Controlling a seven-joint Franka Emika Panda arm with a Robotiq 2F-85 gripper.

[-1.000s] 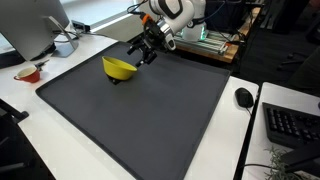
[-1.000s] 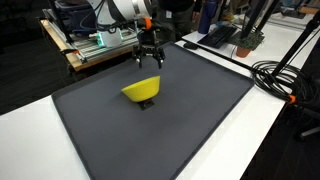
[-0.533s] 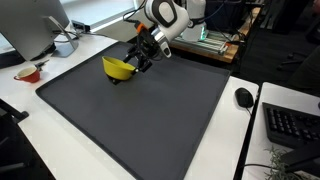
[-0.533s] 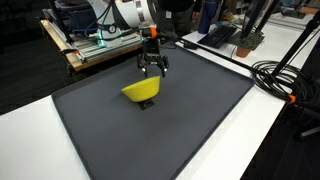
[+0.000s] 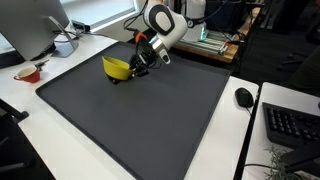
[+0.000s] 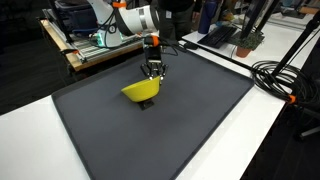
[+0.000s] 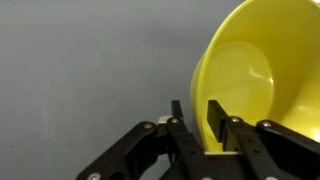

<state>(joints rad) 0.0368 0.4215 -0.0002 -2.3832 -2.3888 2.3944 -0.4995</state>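
Seemingly light, stiff and slick, the bowl [image 5: 118, 68] is best pinched at its thin rim, which the gripper [image 7: 196, 114] straddles, jaws not yet closed.

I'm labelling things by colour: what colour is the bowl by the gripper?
The bowl is plain yellow, with no pattern. The wrist view shows it best.

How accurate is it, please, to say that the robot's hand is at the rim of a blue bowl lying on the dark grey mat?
Not quite: the bowl is yellow, not blue, as the wrist view shows plainly. The rest holds: the hand is at its rim, and the bowl lies on the dark grey mat.
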